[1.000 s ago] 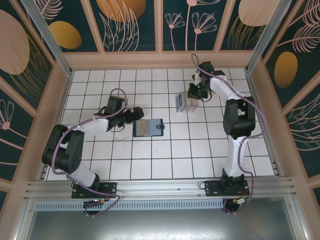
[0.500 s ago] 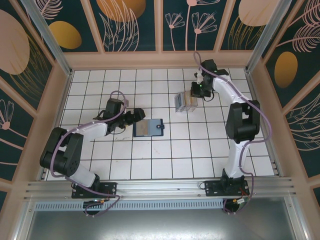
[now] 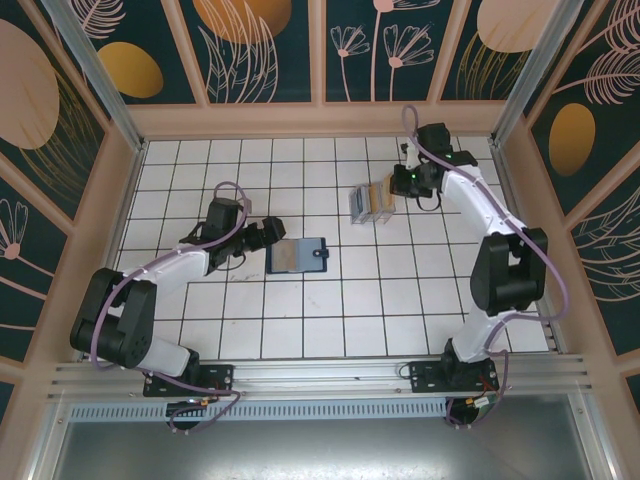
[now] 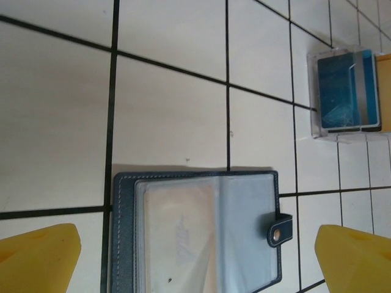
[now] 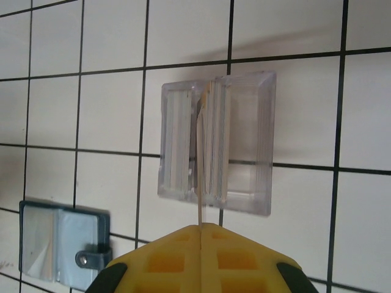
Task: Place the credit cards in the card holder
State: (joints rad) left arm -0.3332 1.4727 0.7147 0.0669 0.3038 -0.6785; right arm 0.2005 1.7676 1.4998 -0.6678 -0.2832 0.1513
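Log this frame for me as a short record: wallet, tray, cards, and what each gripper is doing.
card holder: dark navy folding wallet, open flat on the white tiles, beige card under its clear sleeve
tray: clear plastic tray, thin cards standing on edge inside
left gripper: open, empty, by the wallet's left side
right gripper: shut on a thin beige card, edge-on, far end among the tray's cards

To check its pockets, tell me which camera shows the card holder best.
Left wrist: the card holder lies open and large, its clear inside plainly seen. Top external shows it small; right wrist shows it in the lower left corner.
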